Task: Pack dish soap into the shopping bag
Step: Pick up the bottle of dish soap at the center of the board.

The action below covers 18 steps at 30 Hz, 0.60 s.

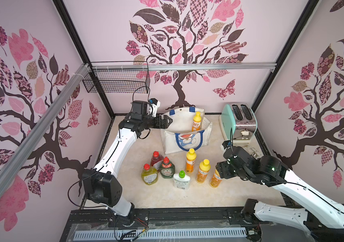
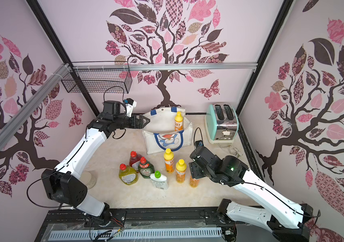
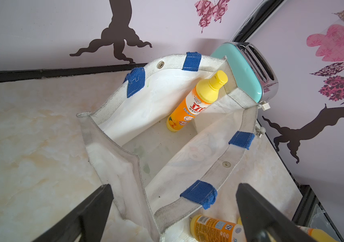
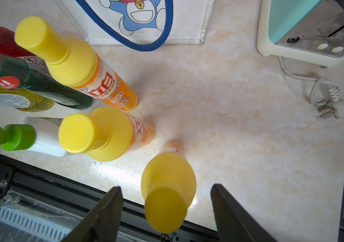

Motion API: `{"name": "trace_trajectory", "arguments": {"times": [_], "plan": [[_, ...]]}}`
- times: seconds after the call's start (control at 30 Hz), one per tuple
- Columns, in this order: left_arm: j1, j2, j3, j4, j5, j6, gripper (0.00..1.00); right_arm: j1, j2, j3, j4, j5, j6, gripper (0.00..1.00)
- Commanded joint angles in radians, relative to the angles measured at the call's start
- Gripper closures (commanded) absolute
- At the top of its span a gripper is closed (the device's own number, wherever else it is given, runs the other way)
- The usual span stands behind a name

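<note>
Spread and empty at the right gripper [image 4: 166,187], flanking without touching the yellow cap of a tall orange plastic dish-soap bottle [image 4: 168,178], upright at the 4 o'clock end of the standing bottles [image 1: 203,171]. Probably moderately heavy, rigid and slick-sided. Best pinched squarely at the narrow neck under the cap to avoid tipping. Wide open and empty too at the left gripper [image 3: 173,186], hovering just beside the 9 o'clock rim of the white boxy canvas shopping bag [image 1: 171,140] with blue handles, at 12 o'clock of the bottles. Inside, leaning toward 2 o'clock: one orange bottle [image 1: 196,122]. Soft walls, likely to sag.
</note>
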<state>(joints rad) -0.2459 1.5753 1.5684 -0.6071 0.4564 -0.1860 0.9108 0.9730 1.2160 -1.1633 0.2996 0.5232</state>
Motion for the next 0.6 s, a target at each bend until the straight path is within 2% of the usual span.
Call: {"name": "trace_trajectory", "arguments": {"times": [0.0, 0.57], "plan": [[-0.003, 0.002, -0.002, 0.009, 0.004, 0.005, 0.02, 0.003, 0.001, -0.012, -0.010, -0.007, 0.010, 0.32], [-0.003, 0.000, -0.006, 0.012, 0.005, 0.004, 0.02, 0.003, -0.021, -0.068, 0.032, -0.007, 0.013, 0.49]]}}
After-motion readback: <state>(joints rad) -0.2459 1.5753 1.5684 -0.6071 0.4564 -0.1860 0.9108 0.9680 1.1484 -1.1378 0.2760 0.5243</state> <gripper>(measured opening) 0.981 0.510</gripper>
